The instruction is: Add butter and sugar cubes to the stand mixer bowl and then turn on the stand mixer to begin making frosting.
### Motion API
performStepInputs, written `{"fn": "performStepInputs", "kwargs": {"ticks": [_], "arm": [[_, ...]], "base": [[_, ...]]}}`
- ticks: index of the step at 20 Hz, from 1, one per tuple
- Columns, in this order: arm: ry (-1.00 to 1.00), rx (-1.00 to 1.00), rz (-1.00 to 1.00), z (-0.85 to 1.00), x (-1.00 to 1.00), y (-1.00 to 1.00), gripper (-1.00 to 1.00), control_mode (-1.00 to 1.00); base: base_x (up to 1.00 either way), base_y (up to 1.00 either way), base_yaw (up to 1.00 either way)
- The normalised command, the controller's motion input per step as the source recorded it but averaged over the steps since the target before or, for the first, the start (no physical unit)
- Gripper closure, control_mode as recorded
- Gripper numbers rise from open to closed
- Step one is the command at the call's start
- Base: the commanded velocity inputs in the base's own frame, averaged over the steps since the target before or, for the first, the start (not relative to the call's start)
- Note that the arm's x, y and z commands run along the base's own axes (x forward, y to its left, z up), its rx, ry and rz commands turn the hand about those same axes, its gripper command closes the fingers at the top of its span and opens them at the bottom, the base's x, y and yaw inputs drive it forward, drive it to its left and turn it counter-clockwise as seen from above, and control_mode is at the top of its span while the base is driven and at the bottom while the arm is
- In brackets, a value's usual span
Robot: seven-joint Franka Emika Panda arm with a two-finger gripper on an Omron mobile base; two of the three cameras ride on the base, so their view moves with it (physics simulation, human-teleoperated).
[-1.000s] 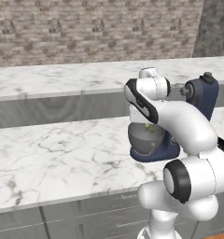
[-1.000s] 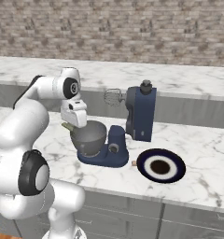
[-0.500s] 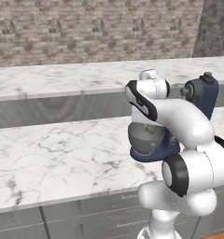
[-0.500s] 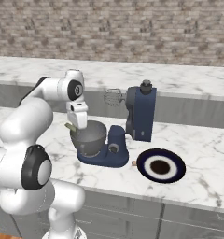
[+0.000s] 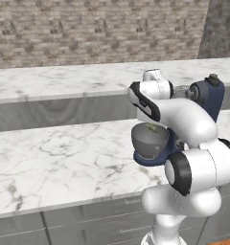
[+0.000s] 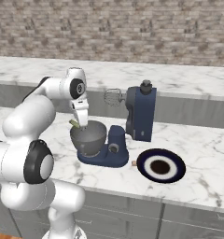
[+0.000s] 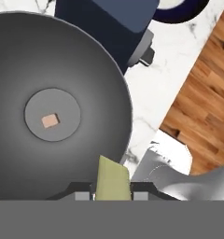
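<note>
A white robot arm's gripper (image 7: pixel 112 195) hangs over the near edge of the stand mixer bowl (image 7: pixel 53 112), its fingers clamped on a pale yellow-green stick of butter (image 7: pixel 112 179). Directly below the gripper, the grey metal bowl sits on the base of the navy stand mixer (image 6: pixel 132 126); a small tan sugar cube (image 7: pixel 50 121) already lies at the bottom of the bowl, ahead of the butter. In the right base view the butter (image 6: pixel 74 123) pokes out just above the bowl's rim (image 6: pixel 88 133), and the wire whisk (image 6: pixel 113 97) stands raised beyond the gripper. A dark-blue-and-white plate (image 6: pixel 161 166) rests on the marble table (image 6: pixel 202 182) past the mixer. The risk here appears to be placement: the butter hangs close to the rim, so a release now could catch the edge and tip the stick onto the table instead of into the bowl.
</note>
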Motion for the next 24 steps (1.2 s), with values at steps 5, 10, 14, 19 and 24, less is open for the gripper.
{"fn": "performStepInputs", "kwargs": {"ticks": [5,10,14,19,24], "arm": [[-0.14,-0.07,-0.04,-0.04,0.17,0.00,1.00,-1.00],[-0.09,-0.03,-0.02,-0.20,0.00,-0.08,1.00,-1.00],[-0.01,0.00,-0.04,-0.30,0.00,-0.24,1.00,-1.00],[0.01,0.00,-0.06,-0.16,0.14,-0.13,1.00,-1.00],[0.04,0.00,-0.14,-0.01,0.29,0.05,1.00,-1.00]], "base": [[0.00,0.00,0.00],[0.00,0.00,0.00],[0.00,0.00,0.00],[0.00,0.00,0.00],[0.00,0.00,0.00]]}}
